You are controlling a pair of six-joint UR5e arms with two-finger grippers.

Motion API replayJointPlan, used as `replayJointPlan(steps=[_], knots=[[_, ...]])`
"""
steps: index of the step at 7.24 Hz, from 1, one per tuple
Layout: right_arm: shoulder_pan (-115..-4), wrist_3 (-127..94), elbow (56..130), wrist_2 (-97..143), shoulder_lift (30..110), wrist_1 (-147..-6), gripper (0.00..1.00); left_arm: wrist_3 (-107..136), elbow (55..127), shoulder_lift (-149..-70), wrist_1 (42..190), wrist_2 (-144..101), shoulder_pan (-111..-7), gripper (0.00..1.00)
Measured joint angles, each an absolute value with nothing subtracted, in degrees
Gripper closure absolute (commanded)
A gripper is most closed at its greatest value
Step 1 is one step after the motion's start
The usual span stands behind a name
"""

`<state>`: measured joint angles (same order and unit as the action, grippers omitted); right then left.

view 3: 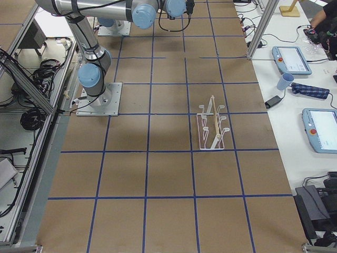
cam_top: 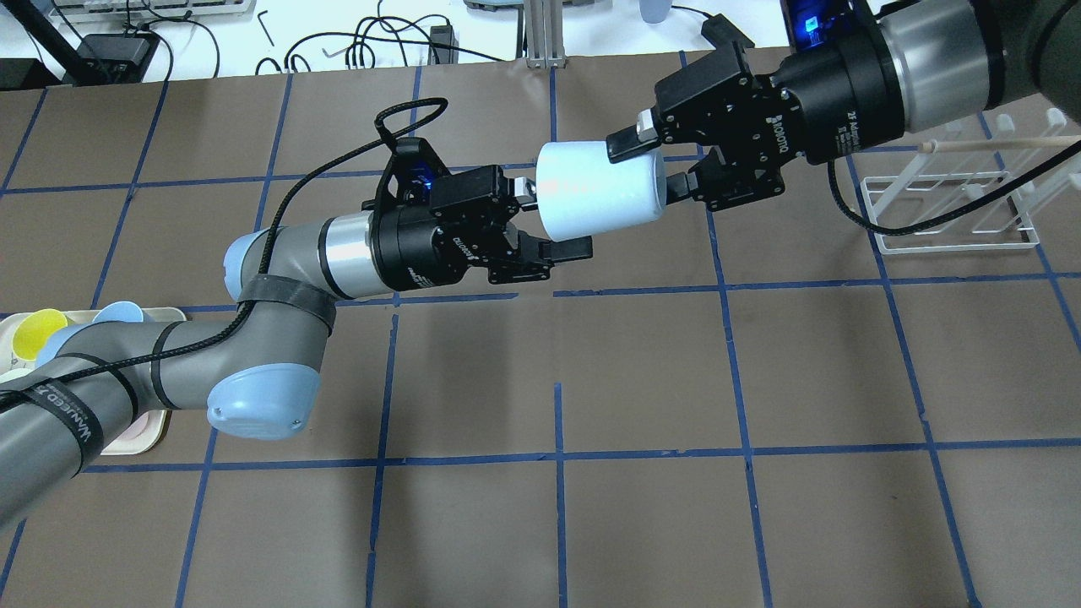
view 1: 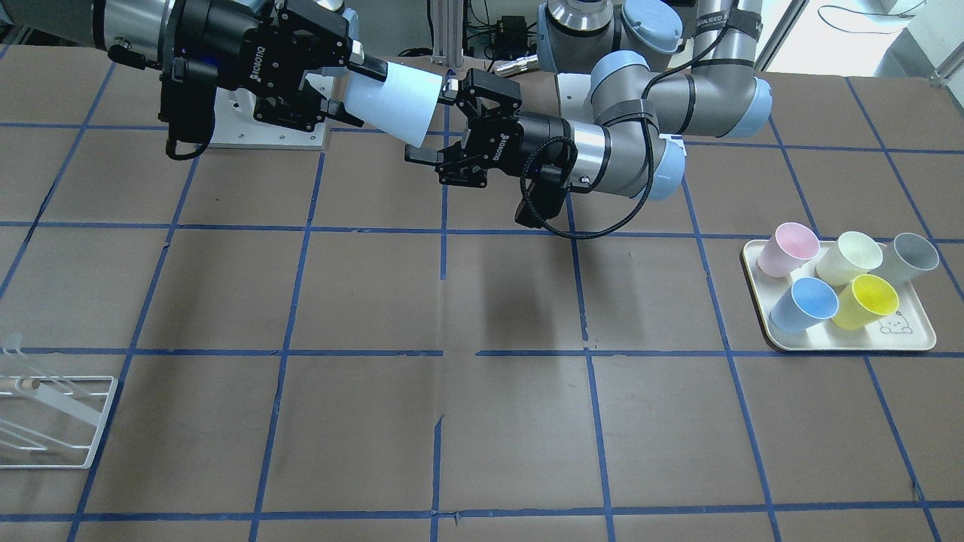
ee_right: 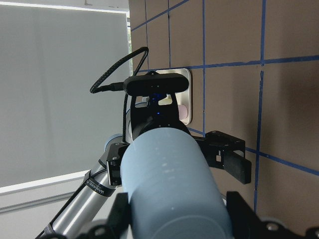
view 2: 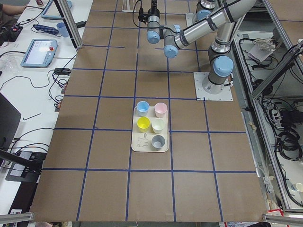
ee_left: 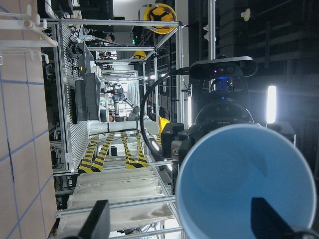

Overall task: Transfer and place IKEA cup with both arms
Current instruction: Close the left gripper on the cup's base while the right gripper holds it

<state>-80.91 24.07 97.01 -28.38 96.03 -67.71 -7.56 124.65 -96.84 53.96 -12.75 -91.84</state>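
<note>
IKEA cup point(cam_top: 591, 192) is held tilted in mid-air above the table point(cam_top: 642, 380) — its base pinched by the right tool point(cam_top: 642, 167), its open rim pointed at the left tool point(cam_top: 553, 218), spread just beside it.

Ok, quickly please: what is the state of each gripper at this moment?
Left gripper: open, fingers spread either side of the wall at the open end of the IKEA cup.
Right gripper: shut on the IKEA cup, at its narrow end.

Six cups in all, five cups point(view 1: 804, 305) on one tray point(view 1: 851, 345) at three o'clock and one IKEA cup point(view 1: 392, 102) at twelve, one rack point(view 1: 53, 421) at eight, two arms point(view 1: 678, 98).
</note>
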Motion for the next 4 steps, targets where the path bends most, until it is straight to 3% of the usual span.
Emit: replayJointPlan(steps=[2,4], knots=[[-81.8,24.1,97.2,-28.4,96.1,-67.7,0.73,-7.7,124.0,-97.4,53.9,-12.9,-91.8,0.24],[-82.1,24.1,97.2,-28.4,96.1,-67.8,0.73,-7.8,123.5,-97.5,53.9,-12.7,-91.8,0.55]])
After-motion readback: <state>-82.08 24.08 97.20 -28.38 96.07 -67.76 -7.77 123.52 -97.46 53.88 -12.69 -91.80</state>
